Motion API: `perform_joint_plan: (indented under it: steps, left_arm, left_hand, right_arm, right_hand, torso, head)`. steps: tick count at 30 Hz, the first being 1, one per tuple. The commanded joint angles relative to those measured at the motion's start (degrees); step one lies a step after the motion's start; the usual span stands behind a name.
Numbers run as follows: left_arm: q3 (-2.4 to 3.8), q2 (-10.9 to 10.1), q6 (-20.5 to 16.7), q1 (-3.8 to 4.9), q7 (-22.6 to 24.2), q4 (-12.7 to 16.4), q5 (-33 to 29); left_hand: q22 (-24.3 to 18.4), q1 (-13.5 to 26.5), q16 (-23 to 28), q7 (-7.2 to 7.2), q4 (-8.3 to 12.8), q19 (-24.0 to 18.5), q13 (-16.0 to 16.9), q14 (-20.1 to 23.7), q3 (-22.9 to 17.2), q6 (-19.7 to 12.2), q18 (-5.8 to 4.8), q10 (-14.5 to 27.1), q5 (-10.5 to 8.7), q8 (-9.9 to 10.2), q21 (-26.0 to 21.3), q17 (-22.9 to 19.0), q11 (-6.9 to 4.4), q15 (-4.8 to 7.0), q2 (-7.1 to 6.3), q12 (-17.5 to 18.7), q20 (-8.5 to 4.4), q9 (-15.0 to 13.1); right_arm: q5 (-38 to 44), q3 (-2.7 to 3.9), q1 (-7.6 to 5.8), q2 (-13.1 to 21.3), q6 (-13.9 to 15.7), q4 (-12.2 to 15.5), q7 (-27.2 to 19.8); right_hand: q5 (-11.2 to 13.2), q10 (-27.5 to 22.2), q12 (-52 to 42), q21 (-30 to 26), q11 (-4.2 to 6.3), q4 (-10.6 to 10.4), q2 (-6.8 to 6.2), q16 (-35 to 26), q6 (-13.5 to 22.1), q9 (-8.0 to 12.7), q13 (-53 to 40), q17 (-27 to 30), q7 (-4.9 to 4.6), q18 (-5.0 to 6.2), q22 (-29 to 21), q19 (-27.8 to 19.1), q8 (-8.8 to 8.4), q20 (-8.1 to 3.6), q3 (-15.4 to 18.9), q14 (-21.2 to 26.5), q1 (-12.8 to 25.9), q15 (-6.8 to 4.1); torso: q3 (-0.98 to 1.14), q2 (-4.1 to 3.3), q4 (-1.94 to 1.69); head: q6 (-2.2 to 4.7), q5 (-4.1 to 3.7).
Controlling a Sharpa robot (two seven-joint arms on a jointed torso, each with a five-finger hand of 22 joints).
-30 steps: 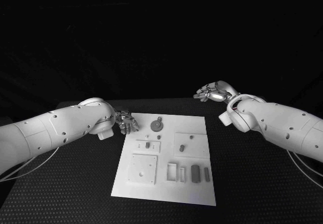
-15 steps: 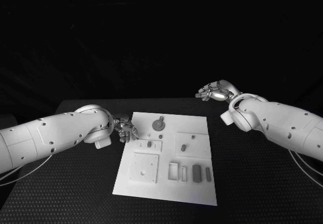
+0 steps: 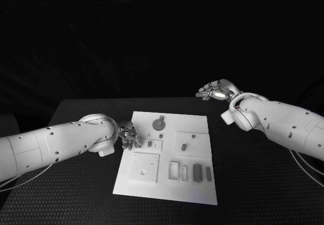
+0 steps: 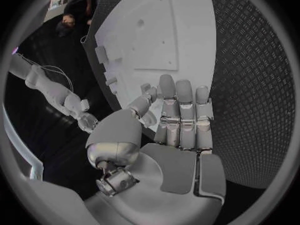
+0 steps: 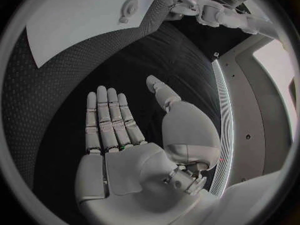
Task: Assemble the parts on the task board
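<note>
Left hand [image 3: 128, 137] hovered at the left edge of the task board [image 3: 195, 194], just left of centre frame in the head view. Its fingers [image 4: 181, 115] lay curled and side by side, the thumb tip close to the index finger, and nothing was held. Right hand [image 3: 215, 91] hung above the table [image 3: 263, 187] in the upper right of the frame, well apart from the board; in the right wrist view its fingers [image 5: 107, 120] were extended together and empty.

The board lay at centre frame. On it sat a round disc [image 3: 158, 124] near the top edge, small dark pegs [image 3: 183, 147] in the middle band, a square plate [image 3: 143, 168] at lower left, and a row of upright slots and blocks [image 3: 196, 172] at lower right.

Recommended procedure, as a judgement: the step in hand appeared to be the approach to a first part, with no part yet lifted. The left hand should descend over the nearest small piece beside its fingertips, open the thumb away from the fingers, and close only once the piece sits between them. Keep the palm off the board so that it does not slide.

Limits of observation: the left arm covered part of the board's left margin. The small pieces were too small to identify by shape. Whether any piece was already seated could not be determined.
</note>
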State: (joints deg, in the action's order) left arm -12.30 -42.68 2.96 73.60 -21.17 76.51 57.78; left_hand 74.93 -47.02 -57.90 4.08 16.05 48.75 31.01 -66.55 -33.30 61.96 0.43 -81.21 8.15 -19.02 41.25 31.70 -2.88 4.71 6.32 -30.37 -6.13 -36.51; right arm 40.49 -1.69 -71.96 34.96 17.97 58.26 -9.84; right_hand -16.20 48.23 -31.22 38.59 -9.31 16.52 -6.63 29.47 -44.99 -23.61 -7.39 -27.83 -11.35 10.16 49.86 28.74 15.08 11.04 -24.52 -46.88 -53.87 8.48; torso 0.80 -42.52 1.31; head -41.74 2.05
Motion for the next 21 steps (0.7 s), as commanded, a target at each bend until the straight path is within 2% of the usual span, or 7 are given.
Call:
perform_joint_plan:
  steps: [1, 8, 12, 21]
  left_arm:
    - [0.04, 0.4, -1.2, -0.14, -0.1, -0.1, 3.2]
    - [0.04, 0.9, -2.2, -0.21, -0.2, -0.2, 4.2]
    - [0.05, 1.0, -2.4, -0.21, -0.4, -0.1, 4.5]
    - [0.06, 1.2, -2.3, -0.22, -0.8, -0.3, 4.8]
  left_hand:
    - [1.3, -0.2, -0.5, -0.95, 0.0, 0.4, 0.3, -0.4, -0.1, 1.4, -0.23, -0.5, -0.36, 0.2, 0.4, 0.1, -0.11, 0.28, -0.48, -0.3, -4.00, 0.1]
    - [1.4, 0.6, -3.2, -1.41, -0.3, 1.6, 2.6, -1.2, 0.2, 2.4, -0.23, -1.4, -0.05, 0.1, 1.8, 1.4, -0.59, 1.27, -0.48, -3.0, -4.83, 0.0]
    - [1.4, 1.0, -4.7, -1.69, -0.4, 1.9, 4.0, -1.4, 0.2, 3.1, -0.29, -1.3, 0.16, -0.1, 2.7, 1.8, -0.88, 1.70, -0.54, -4.6, -5.29, -0.3]
    - [1.4, 1.5, -7.5, -2.29, -0.3, 2.5, 6.4, -1.9, 0.1, 3.9, -0.30, -1.2, 0.92, -0.5, 4.7, 2.4, -1.55, 2.60, -0.37, -7.8, -6.15, -1.2]
  right_arm:
    - [-0.1, 0.03, 0.02, -0.1, -0.9, 0.0, -0.3]
    - [-0.2, 0.03, 0.03, 0.0, -0.9, 0.2, -0.4]
    - [-0.2, 0.03, 0.05, 0.0, -0.9, 0.2, -0.4]
    - [-0.2, 0.03, 0.12, 0.1, -0.8, 0.2, -0.4]
  right_hand:
    - [-0.3, 0.4, -0.3, -0.4, -0.04, -0.1, 0.22, 0.4, 0.1, 0.1, 0.1, 0.1, -0.84, 0.36, 0.1, -0.1, 0.19, 0.21, 0.0, 0.2, 0.4, 0.02]
    - [-0.3, 0.4, -0.3, -0.4, -0.04, -0.1, 0.28, 0.4, 0.1, 0.1, 0.1, 0.1, -0.84, 0.38, 0.1, -0.1, 0.19, 0.21, -0.1, 0.2, 0.4, 0.02]
    - [-0.3, 0.4, -0.3, -0.4, -0.04, -0.1, 0.30, 0.4, 0.1, 0.1, 0.2, 0.1, -0.84, 0.39, 0.1, -0.1, 0.19, 0.21, -0.1, 0.2, 0.4, 0.02]
    - [-0.3, 0.4, -0.3, -0.4, -0.04, -0.1, 0.32, 0.4, 0.1, 0.1, 0.2, 0.2, -0.85, 0.40, 0.1, -0.1, 0.20, 0.22, -0.1, 0.3, 0.4, 0.03]
  torso:
    - [0.01, 0.04, 0.06]
    - [0.07, 0.03, -0.02]
    - [0.02, 0.06, 0.00]
    - [0.05, 0.04, 0.01]
  head:
    - [0.08, -0.18]
    - [-0.05, -0.24]
    - [-0.10, -0.26]
    - [-0.20, -0.32]
